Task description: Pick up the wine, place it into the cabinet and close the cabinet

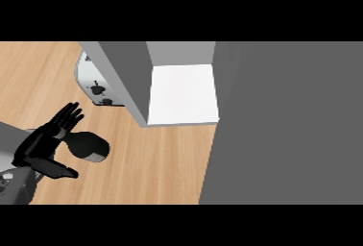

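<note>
The wine bottle (89,146) shows from above as a dark round shape with a grey lower edge, standing on the wooden counter (156,163) at the lower left. My left hand (44,141) is open just left of it, fingers straight and pointing up and right, thumb stretched out below the bottle. Whether the palm touches the bottle I cannot tell. The cabinet (120,77) stands at the top middle, its white inner floor (181,93) showing and bare. My right hand is out of sight.
A broad grey panel (291,125) fills the right side from top to bottom; it may be the cabinet's open door. A silvery appliance with dark knobs (92,84) sits behind the cabinet's left wall.
</note>
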Motion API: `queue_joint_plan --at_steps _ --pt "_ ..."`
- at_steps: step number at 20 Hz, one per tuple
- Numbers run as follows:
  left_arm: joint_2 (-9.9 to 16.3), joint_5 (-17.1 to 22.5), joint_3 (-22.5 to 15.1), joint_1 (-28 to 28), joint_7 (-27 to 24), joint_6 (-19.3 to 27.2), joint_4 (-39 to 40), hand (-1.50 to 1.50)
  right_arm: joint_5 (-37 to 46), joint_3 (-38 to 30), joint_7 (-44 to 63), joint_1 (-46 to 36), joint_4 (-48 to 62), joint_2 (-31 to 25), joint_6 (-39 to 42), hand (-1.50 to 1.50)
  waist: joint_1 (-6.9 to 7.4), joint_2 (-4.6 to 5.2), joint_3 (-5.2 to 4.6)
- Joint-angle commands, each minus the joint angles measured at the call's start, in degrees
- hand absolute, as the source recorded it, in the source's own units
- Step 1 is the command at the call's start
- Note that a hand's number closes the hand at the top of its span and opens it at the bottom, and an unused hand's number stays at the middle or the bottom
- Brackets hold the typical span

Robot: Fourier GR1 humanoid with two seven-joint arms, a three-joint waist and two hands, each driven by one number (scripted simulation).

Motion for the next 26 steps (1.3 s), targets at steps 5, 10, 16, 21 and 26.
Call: queue_joint_plan --at_steps 5,10,16,21,26 --pt "-0.07 -1.39 -2.81 -3.16 -7.11 -7.20 11.34 -1.50 4.43 1.45 3.92 -0.08 -9.02 -1.72 -1.43 -1.50 -0.39 0.13 -0.36" --pt "0.85 -1.82 -4.16 -4.40 -9.91 -9.04 14.66 -1.50 2.77 1.11 1.63 2.36 -9.22 -3.51 -1.81 -1.50 -0.59 0.15 -0.31" --pt "0.26 -3.87 -6.95 -4.51 -13.66 -7.36 16.37 -1.50 4.13 0.78 5.60 -1.94 -8.36 -3.92 -2.93 -1.50 -0.09 0.09 -0.38" --pt "-1.77 -1.56 -5.92 -5.79 -16.18 -6.21 18.44 -1.50 2.24 1.25 0.83 -0.20 -6.20 -4.37 -3.53 -1.50 -0.11 0.20 -0.31" --pt "-1.38 -0.41 -6.27 -6.70 -15.65 -8.19 20.12 1.50 2.48 2.28 0.60 -0.56 -6.77 -5.24 -3.99 -1.50 -0.11 0.18 -0.35"
